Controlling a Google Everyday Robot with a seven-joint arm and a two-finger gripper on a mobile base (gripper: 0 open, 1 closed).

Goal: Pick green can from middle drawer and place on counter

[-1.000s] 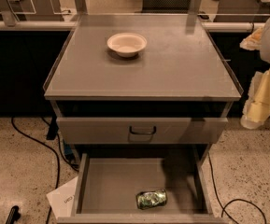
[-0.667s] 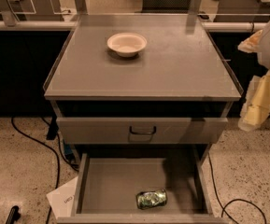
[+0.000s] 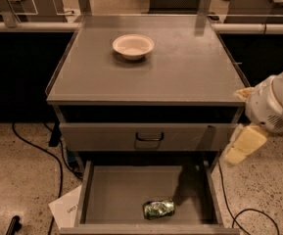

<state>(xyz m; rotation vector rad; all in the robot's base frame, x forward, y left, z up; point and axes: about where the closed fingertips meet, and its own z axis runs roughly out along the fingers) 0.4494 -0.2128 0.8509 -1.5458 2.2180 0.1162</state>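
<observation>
The green can (image 3: 158,208) lies on its side on the floor of the open middle drawer (image 3: 112,194), near the drawer's front edge and a little right of centre. The counter (image 3: 185,70) is the grey top of the cabinet above it. My gripper (image 3: 244,144) hangs at the right side of the cabinet, outside it, at about the height of the closed drawer front. It is above and to the right of the can and well apart from it. It holds nothing that I can see.
A cream-white bowl (image 3: 133,46) sits on the counter, a little left of centre. A closed drawer front with a dark handle (image 3: 149,137) is above the open drawer. Black cables (image 3: 38,151) and a sheet of paper (image 3: 68,210) lie on the speckled floor. Glass partitions stand behind.
My arm and gripper have moved down and slightly left along the cabinet's right side. The can, bowl and drawer have not moved.
</observation>
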